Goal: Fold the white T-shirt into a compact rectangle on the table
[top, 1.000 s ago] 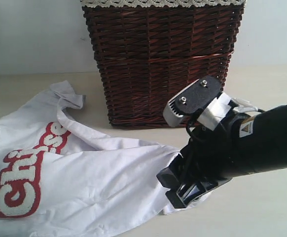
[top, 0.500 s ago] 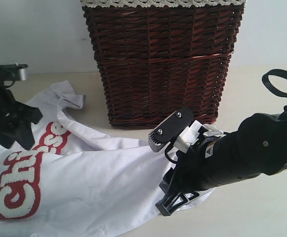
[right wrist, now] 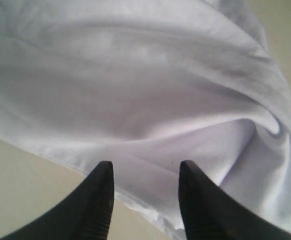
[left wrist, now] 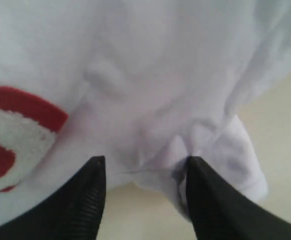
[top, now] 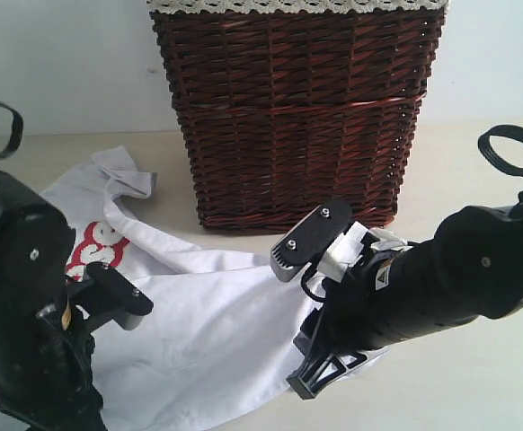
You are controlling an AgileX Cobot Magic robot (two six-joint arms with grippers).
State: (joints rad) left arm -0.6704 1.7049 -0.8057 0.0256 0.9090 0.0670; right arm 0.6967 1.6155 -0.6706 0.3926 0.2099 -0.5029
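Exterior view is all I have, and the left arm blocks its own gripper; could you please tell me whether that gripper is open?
Observer: Yes. In the left wrist view the left gripper is open, with an edge of the white T-shirt between its fingers.
Operator: Thank you. Is the right gripper holding cloth?
Observer: No. The right gripper is open too, straddling the shirt's hem, with the table showing beside it.
Operator: Is the lettering near the left gripper?
Observer: Yes, red-outlined lettering lies beside one finger.

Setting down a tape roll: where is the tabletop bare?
Bare table right of the wicker basket, behind the right arm, and in front of that arm. Crowded: the white T-shirt and left arm fill the left.
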